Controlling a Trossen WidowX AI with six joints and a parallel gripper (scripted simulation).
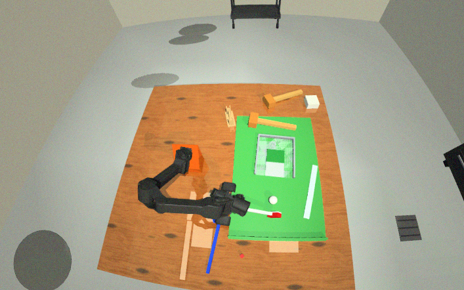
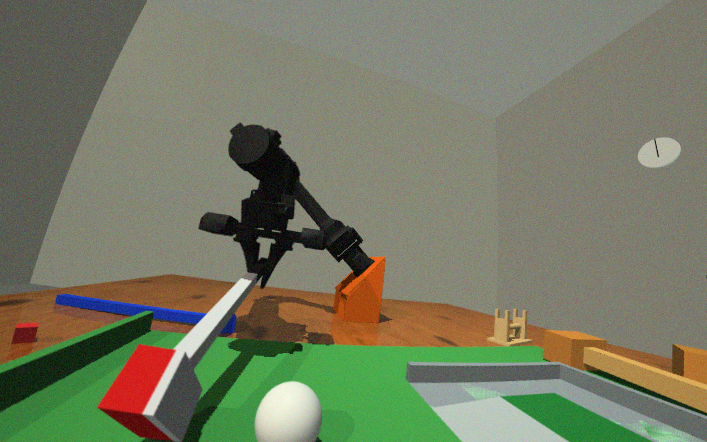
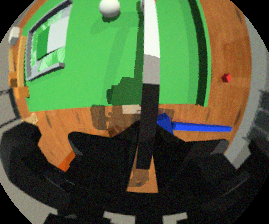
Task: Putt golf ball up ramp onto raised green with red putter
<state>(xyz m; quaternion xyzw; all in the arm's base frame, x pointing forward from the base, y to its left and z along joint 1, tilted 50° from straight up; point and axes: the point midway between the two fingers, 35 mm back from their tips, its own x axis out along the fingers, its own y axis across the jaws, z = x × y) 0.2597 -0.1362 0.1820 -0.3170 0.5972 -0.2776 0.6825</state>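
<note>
Currently the hand point(image 1: 243, 210) is pinching the grip end of the red putter point(image 1: 264, 212), fingers pressed together on the black grip. So the pickup is done; the stroke itself is not.

The putter is sloping down from the hand, over the near part of the green mat point(image 1: 248, 230). In the top view its long axis is running left to right, grip at the left under the hand, red head at the right. The head is sitting just near-side of the golf ball point(image 1: 272, 199), apart from it. In the exterior view the head is hanging low; whether it is touching the mat I cannot tell, since its underside is cut off by the frame edge.

The golf ball is resting on the mat, between the putter head and the ramp point(image 1: 274, 169). The raised green point(image 1: 274, 156) is lying beyond, inside a grey-walled frame, with nothing on it.

Left to do, as I judge it: square the red face behind the ball and swing toward the far side, with enough pace to climb the ramp without overshooting.

On the tabletop point(image 1: 161, 126), a blue putter point(image 1: 212, 248) is lying near the mat's left edge, untouched.
</note>
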